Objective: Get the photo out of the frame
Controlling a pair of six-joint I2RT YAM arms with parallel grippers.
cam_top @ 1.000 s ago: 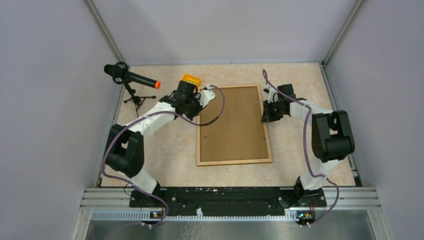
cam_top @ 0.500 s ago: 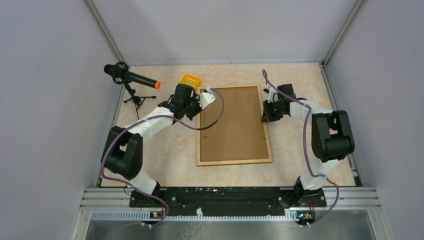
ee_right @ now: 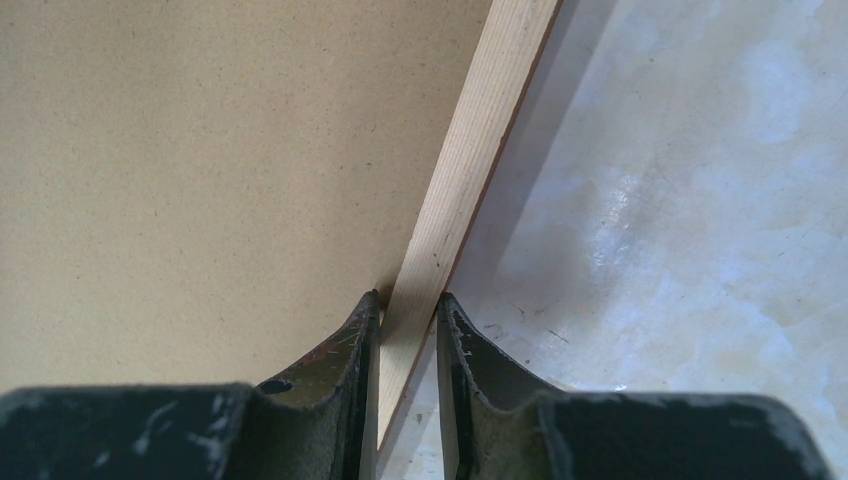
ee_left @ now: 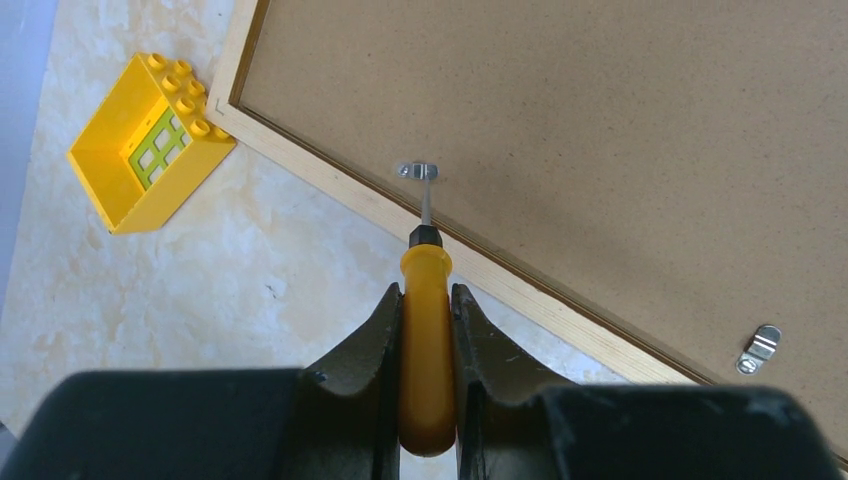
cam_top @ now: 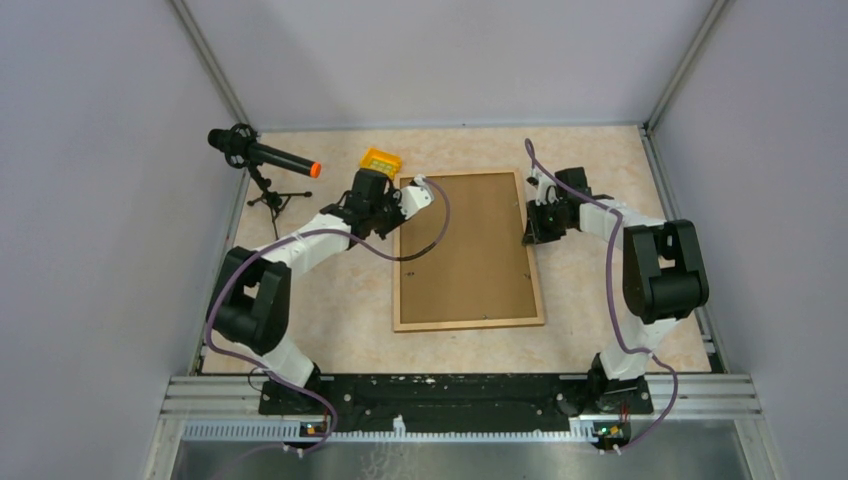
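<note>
We're unclipping: L pincer (ee_left: 427,293) pinches yellow-handled screwdriver (ee_left: 425,262) at silver metal tab (ee_left: 417,171), R pincer (ee_right: 408,300) clamps big brown wood-rimmed frame (ee_right: 490,100); next, swivel tab clear.

1. A yellow toy window brick (ee_left: 150,140) lies on the beige marbled table (cam_top: 330,300), studs facing sideways.
2. A black, orange-tipped toy telescope stands on a small tripod (cam_top: 272,199) at the far left.
3. A yellow-handled screwdriver (ee_left: 426,300).

The frame (cam_top: 468,250) lies flat, its brown fibreboard back up.
</note>
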